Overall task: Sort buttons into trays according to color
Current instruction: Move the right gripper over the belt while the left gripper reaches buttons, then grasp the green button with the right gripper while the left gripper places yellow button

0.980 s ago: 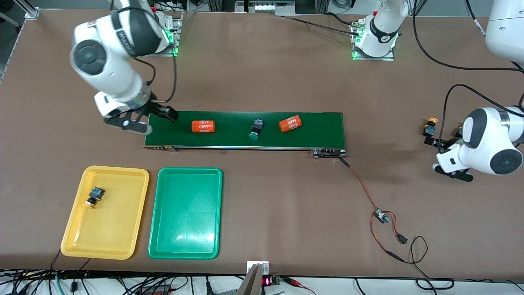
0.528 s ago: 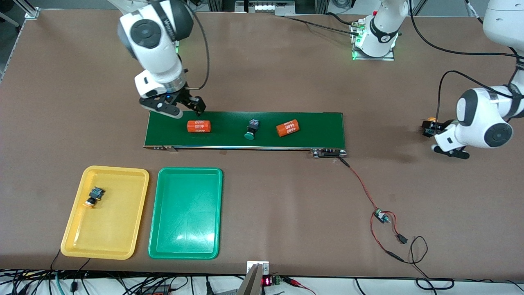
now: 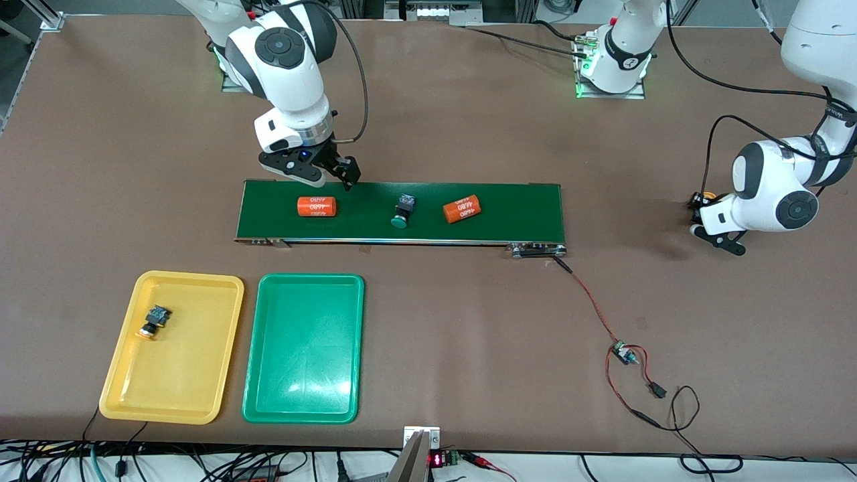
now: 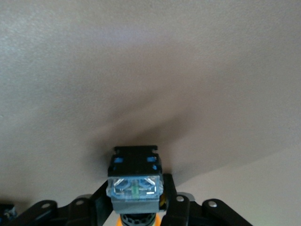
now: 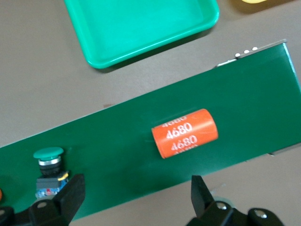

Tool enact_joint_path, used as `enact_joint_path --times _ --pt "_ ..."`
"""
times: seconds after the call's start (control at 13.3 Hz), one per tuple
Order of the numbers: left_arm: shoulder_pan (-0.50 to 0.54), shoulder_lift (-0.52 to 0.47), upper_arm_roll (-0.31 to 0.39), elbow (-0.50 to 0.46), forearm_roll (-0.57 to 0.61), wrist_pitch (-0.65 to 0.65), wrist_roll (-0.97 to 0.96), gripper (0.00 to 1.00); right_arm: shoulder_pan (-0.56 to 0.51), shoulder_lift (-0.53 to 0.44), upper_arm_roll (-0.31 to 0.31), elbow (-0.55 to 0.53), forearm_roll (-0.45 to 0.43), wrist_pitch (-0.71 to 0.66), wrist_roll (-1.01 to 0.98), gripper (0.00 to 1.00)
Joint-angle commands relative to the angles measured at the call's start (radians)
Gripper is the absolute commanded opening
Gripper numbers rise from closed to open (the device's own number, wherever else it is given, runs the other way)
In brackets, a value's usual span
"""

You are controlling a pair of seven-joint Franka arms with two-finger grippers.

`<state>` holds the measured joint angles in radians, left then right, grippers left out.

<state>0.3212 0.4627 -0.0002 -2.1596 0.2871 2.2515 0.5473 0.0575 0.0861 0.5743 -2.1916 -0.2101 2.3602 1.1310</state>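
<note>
A yellow button (image 3: 704,198) sits at the left arm's end of the table, and my left gripper (image 3: 703,206) is shut on its blue-and-black body (image 4: 135,186), low at the table. My right gripper (image 3: 327,177) hangs open over the farther edge of the dark-green belt (image 3: 522,207), close to an orange cylinder (image 3: 316,206). Its fingers (image 5: 70,193) hold nothing. A green button (image 3: 402,213) lies mid-belt (image 5: 48,155). Another yellow button (image 3: 154,322) lies in the yellow tray (image 3: 181,381). Beside that stands the green tray (image 3: 304,375), with nothing in it.
A second orange cylinder (image 3: 462,209) lies on the belt toward the left arm's end. A red-and-black wire with a small board (image 3: 622,351) trails from the belt's corner toward the front camera. Both arm bases stand along the table's farther edge.
My left gripper has closed on the yellow button. My right gripper has swung from the belt's end to over its farther edge. The things on the belt have drifted toward the right arm's end.
</note>
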Motion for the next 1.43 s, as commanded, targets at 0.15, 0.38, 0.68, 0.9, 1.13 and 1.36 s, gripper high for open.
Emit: enact_joint_path --times 0.15,0.38,0.68,0.9,1.13,1.36 --pt "-0.013 -0.025 -0.029 0.131 -0.068 -0.2 0.002 0.17 0.015 0.069 0.01 0.003 -0.058 0.071 0.046 1.0" --pt "-0.028 -0.029 -0.153 0.32 -0.124 -0.497 -0.134 0.18 0.019 0.113 0.01 0.004 -0.09 0.111 0.081 1.0" --pt "-0.047 -0.024 -0.303 0.435 -0.167 -0.604 -0.406 0.18 0.019 0.182 0.01 0.015 -0.218 0.16 0.205 1.0" --pt "-0.056 -0.001 -0.429 0.435 -0.27 -0.601 -0.55 0.19 0.019 0.202 0.01 0.039 -0.218 0.16 0.202 1.0" --pt "-0.14 0.042 -0.428 0.448 -0.459 -0.545 -0.595 0.2 0.021 0.227 0.01 0.061 -0.218 0.159 0.205 1.0" --pt "-0.238 0.099 -0.428 0.442 -0.464 -0.405 -0.654 0.2 0.032 0.251 0.009 0.084 -0.215 0.152 0.208 1.0"
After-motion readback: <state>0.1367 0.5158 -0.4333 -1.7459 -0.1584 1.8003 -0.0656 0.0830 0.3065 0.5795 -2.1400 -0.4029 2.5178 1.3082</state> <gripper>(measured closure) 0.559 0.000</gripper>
